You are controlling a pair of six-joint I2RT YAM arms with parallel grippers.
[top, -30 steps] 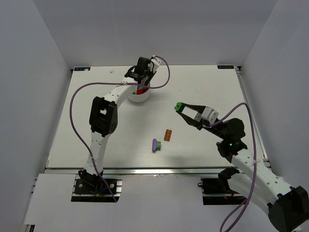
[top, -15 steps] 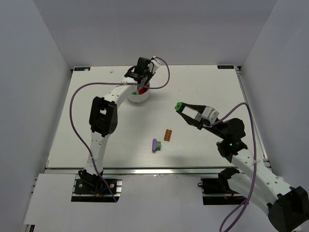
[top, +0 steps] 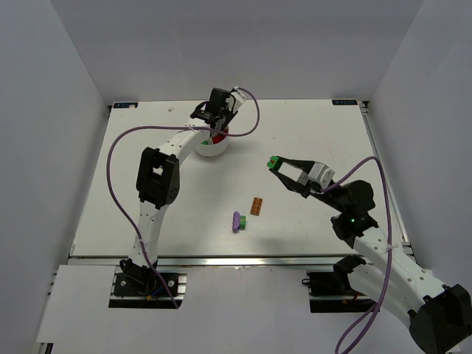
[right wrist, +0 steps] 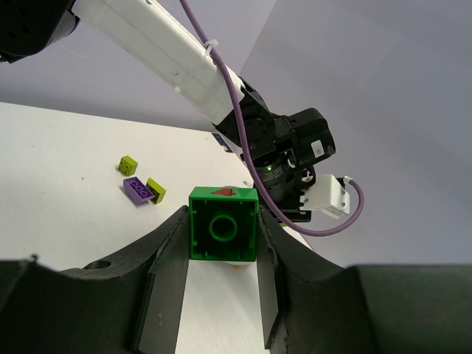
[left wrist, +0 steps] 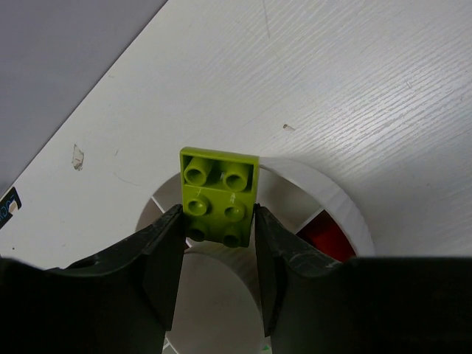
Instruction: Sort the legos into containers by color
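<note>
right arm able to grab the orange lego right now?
Probably not yet: the right gripper is shut on a green brick. The orange lego lies uncovered on the table nearby, so the way looks free once that brick is dropped.

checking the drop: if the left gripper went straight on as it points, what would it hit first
Likely the dish: the left gripper, holding a lime brick, points into it; which well is unclear.

From above, the left end effector (top: 214, 116) covers most of the dish (top: 206, 153), so its wedges cannot be told apart. At the left wrist, the fingers (left wrist: 164, 258) and lime brick (left wrist: 218, 195) hide the dish's near half and part of a red piece (left wrist: 324, 240). At the right wrist, the green brick (right wrist: 223, 223) hides what lies behind it.
</note>
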